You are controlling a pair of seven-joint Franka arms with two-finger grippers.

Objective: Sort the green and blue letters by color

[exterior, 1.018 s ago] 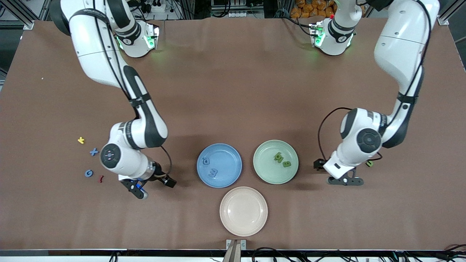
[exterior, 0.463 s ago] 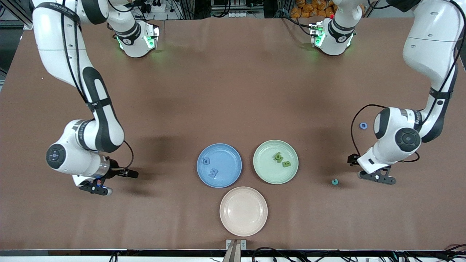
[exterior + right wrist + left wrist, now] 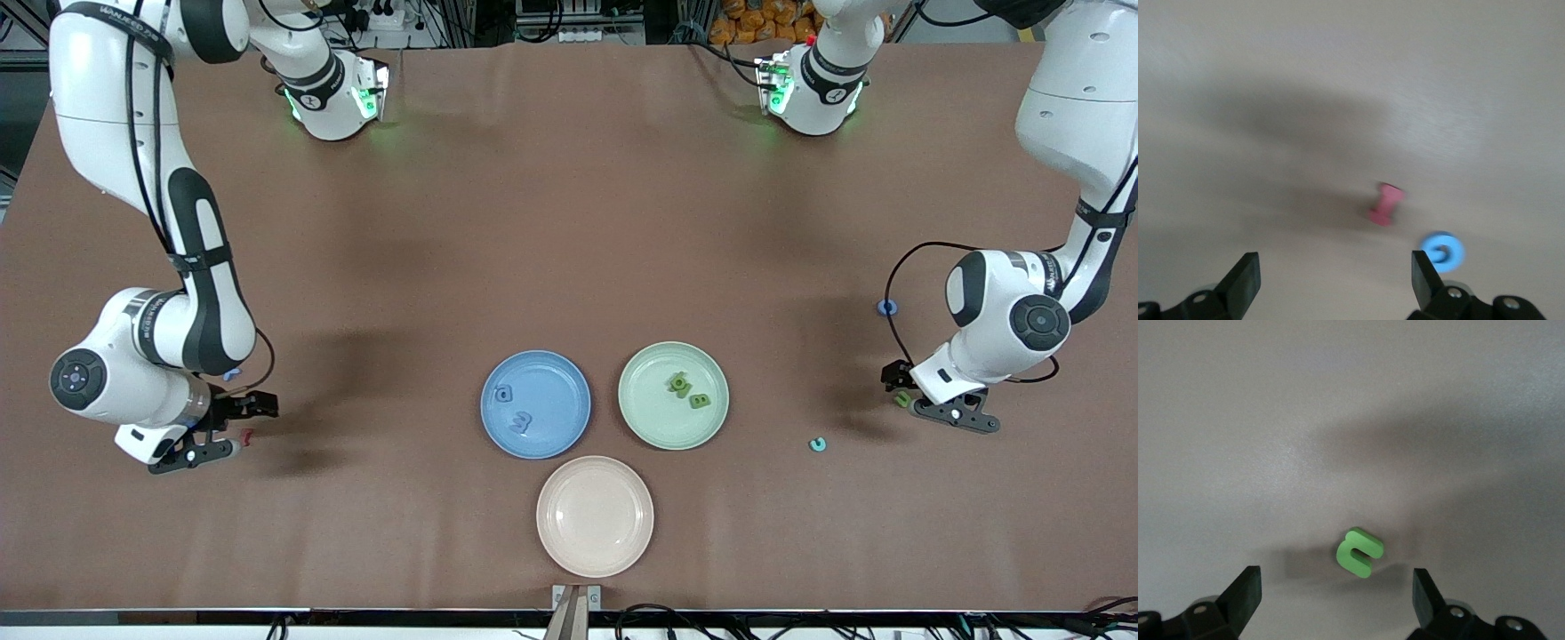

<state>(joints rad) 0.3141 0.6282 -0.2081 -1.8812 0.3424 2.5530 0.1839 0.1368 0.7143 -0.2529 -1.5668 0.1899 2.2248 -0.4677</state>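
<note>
Left gripper (image 3: 1336, 592), jaws spread, hovers over a green letter (image 3: 1359, 551); right gripper (image 3: 1335, 275), jaws spread, over a red letter (image 3: 1385, 204) and blue letter (image 3: 1443, 251)

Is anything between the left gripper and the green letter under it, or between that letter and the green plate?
Nothing visible. The left gripper hangs open over the green letter with bare table around it. Toward the green plate the cloth is bare; the teal letter lies nearer the front camera, off that line.
</note>
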